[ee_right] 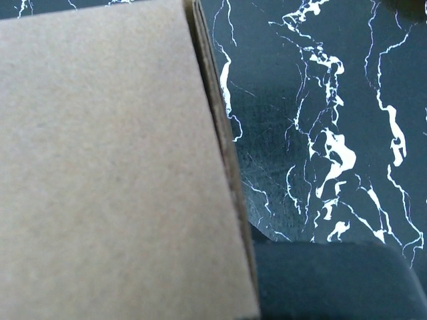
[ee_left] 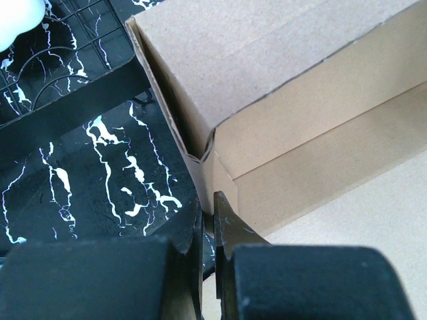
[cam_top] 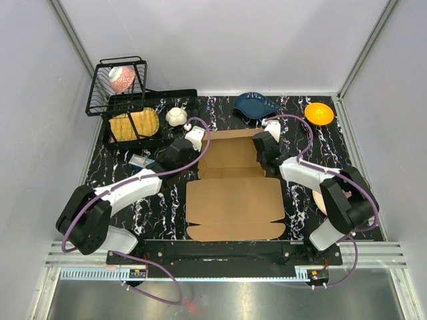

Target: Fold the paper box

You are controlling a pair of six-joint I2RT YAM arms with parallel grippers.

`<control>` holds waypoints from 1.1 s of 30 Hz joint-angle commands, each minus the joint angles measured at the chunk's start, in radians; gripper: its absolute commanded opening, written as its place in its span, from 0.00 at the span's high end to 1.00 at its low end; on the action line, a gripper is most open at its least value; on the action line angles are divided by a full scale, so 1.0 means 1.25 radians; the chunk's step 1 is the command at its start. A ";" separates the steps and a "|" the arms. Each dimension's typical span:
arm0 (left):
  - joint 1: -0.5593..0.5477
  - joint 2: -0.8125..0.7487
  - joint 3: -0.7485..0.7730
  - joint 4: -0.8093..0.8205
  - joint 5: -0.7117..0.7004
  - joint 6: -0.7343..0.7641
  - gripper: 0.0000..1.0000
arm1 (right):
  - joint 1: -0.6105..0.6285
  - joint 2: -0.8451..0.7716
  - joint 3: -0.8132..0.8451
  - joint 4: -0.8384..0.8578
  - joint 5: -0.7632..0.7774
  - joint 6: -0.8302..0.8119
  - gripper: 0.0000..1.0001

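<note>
Top external view: the paper box (cam_top: 233, 200), plain brown cardboard, lies at the centre of the black marbled table (cam_top: 167, 215), its near panel flat and its far half raised into walls. The left gripper (cam_top: 197, 153) sits at the box's upper left corner, its fingers (ee_left: 230, 230) pinched nearly together on the wall's edge. The right gripper (cam_top: 261, 152) is at the upper right wall. One dark finger (ee_right: 333, 280) lies outside the cardboard and the other is hidden, so its grip cannot be told.
</note>
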 commanded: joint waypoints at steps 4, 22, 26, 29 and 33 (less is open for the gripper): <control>-0.022 -0.017 0.022 -0.018 0.039 -0.002 1.00 | 0.015 0.039 0.039 -0.159 0.145 0.095 1.00; -0.026 -0.018 0.014 -0.021 0.020 -0.011 1.00 | 0.015 -0.051 -0.050 -0.111 0.025 0.080 1.00; -0.027 -0.016 0.010 -0.016 0.004 -0.015 1.00 | 0.014 -0.105 -0.082 -0.100 -0.029 0.086 0.67; -0.028 -0.016 0.003 -0.008 -0.015 -0.021 1.00 | 0.014 -0.170 -0.126 -0.071 -0.078 0.095 0.38; -0.029 -0.016 -0.007 0.001 -0.040 -0.032 1.00 | 0.015 -0.263 -0.162 -0.060 -0.125 0.090 0.22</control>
